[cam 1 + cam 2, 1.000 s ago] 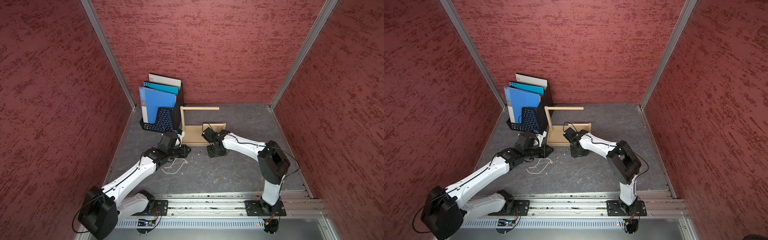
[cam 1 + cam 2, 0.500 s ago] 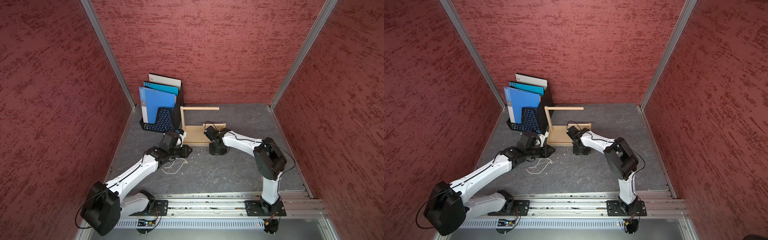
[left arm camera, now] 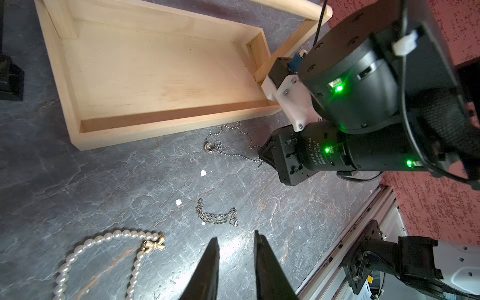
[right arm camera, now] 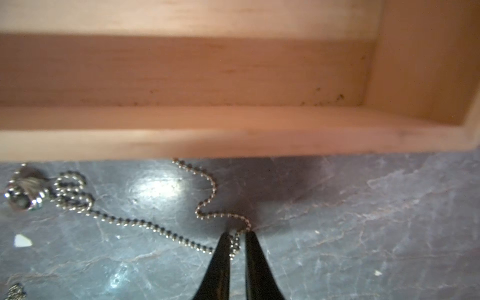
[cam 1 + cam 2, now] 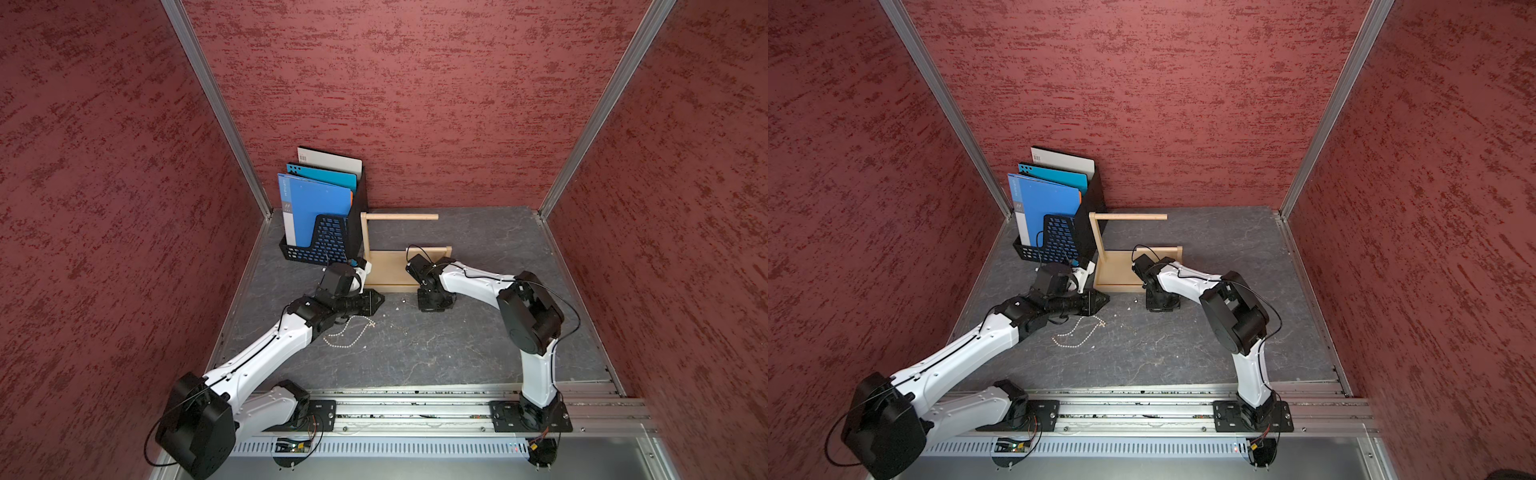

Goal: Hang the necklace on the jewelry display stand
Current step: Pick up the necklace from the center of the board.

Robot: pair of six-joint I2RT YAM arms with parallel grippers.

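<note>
— Right gripper [image 4: 237, 235] is clamped on the silver ball-chain necklace [image 4: 145, 224], which lies on the grey floor [image 4: 363, 233] just beside the pale wooden display stand [image 5: 386, 270], mid-frame in both top views.
— Raise it slowly and high, I'd say; its trailing round pendant [image 4: 22, 194] may snag the tray rim.

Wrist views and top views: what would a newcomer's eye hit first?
The right tool, shut on a silver ball-chain necklace lying on the grey table just in front of the pale wooden jewelry display stand. Next, the white pearl necklace with a gold bow near the open left tool, and the black mesh file rack with blue folders in the back left corner.
</note>
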